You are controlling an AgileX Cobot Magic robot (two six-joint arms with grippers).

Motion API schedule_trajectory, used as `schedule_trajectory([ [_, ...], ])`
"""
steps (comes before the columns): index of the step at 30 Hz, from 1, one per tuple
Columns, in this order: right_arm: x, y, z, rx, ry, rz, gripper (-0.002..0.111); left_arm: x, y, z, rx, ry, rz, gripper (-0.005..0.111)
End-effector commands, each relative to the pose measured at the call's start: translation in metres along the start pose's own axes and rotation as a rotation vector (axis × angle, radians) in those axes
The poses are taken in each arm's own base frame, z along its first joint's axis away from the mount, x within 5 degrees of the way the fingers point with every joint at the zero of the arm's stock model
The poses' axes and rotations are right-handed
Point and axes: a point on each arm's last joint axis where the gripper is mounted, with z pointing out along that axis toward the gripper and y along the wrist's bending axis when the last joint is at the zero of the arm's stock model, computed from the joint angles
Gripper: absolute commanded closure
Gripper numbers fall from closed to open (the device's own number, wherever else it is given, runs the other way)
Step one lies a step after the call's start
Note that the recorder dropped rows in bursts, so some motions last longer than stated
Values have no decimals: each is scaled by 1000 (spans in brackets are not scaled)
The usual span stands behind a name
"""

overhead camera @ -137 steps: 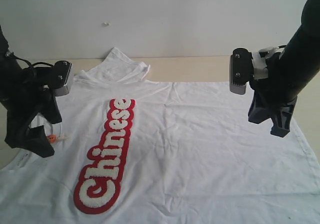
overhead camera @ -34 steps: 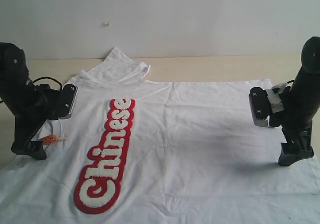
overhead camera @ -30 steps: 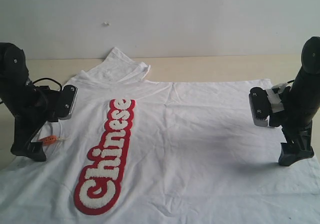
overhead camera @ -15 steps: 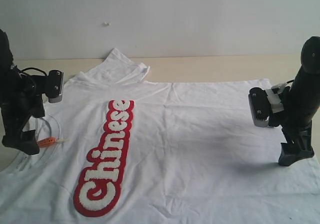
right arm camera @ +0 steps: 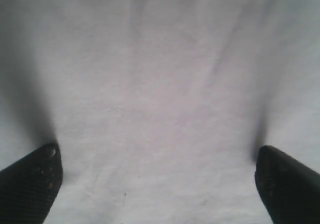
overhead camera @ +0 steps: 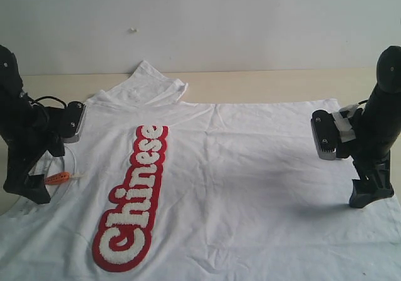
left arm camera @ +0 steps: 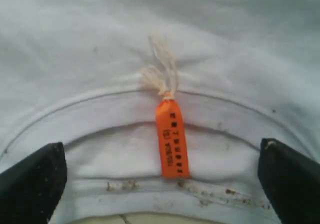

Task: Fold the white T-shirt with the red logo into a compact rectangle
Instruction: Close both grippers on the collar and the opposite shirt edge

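Two grippers stand at opposite ends of the white shirt point(overhead camera: 250, 168), which lies spread face up on the table point(overhead camera: 269, 81). On the collar side of the red lettering point(overhead camera: 135, 196), the left gripper point(overhead camera: 28, 190) is spread wide with the orange tag point(left arm camera: 172, 144) between its fingers. The right gripper point(overhead camera: 368, 194), equally spread, is down on plain cloth well beyond the lettering, near the hem. Thin, limp cotton will likely sag and drag, so pinching the collar seam and hem looks safest. The fuzzy lettering may resist creasing.

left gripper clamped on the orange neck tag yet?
No, the left gripper is wide open in the left wrist view, and the orange tag lies free between its fingers on the shirt.
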Motion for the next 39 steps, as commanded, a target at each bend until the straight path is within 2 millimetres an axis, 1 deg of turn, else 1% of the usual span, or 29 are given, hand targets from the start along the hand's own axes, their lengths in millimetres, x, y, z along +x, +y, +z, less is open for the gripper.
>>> schedule_trajectory([
  [1,2,-5,3,44,8,-24,6,-4,-5,5,11,-35,92,2],
  [7,2,-5,3,44,8,-24,6,-4,-4,14,21,-32,98,2],
  [13,2,-5,3,44,8,-24,6,-4,-3,14,10,-36,94,2],
  [17,2,-5,3,44,8,-24,6,-8,1,14,-37,-74,55,2],
  [20,2,-5,3,45,8,-22,6,-10,1,14,-36,-97,31,2],
  [26,2,-5,3,45,8,-22,6,-9,1,16,-29,-96,31,2],
  [28,2,-5,3,41,9,-26,6,-9,0,17,-17,-94,61,2],
  [31,3,-1,5,-3,14,-55,6,-9,-3,17,8,-95,129,2],
  [35,4,6,13,-100,23,-70,6,-9,-4,17,16,-96,135,2],
  [39,4,9,17,-140,25,-66,6,-9,-4,17,23,-95,136,2],
])
